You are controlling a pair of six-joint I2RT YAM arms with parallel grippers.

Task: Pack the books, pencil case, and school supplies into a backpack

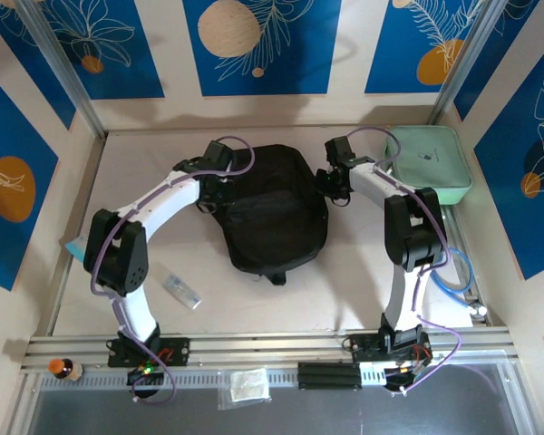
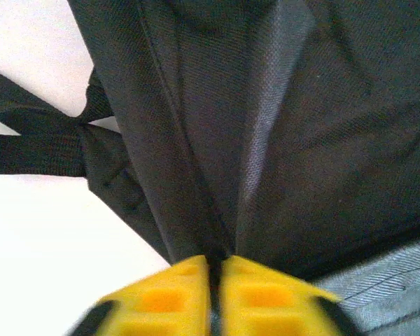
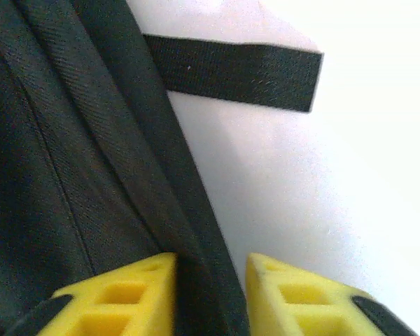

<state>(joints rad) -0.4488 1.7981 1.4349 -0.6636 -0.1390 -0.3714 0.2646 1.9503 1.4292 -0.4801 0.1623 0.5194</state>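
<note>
The black backpack (image 1: pixel 274 208) lies flat in the middle of the table. At its upper left edge my left gripper (image 1: pixel 214 194) is shut on a pinched fold of backpack (image 2: pixel 266 140) fabric, its yellow fingertips (image 2: pixel 168 290) nearly touching. My right gripper (image 1: pixel 335 188) is open at the upper right edge; the backpack's (image 3: pixel 70 161) rim runs between the yellow pads (image 3: pixel 126 290), with bare table showing by the right pad. The small clear plastic box (image 1: pixel 181 292) lies near the left arm. The books are out of view.
A mint-green zip case (image 1: pixel 432 163) sits at the back right, behind the right arm. A light-blue packet (image 1: pixel 72 245) pokes out by the left arm's elbow. A loose strap (image 3: pixel 231 70) lies on the table beside the backpack. A blue cable (image 1: pixel 458 272) loops at the right edge.
</note>
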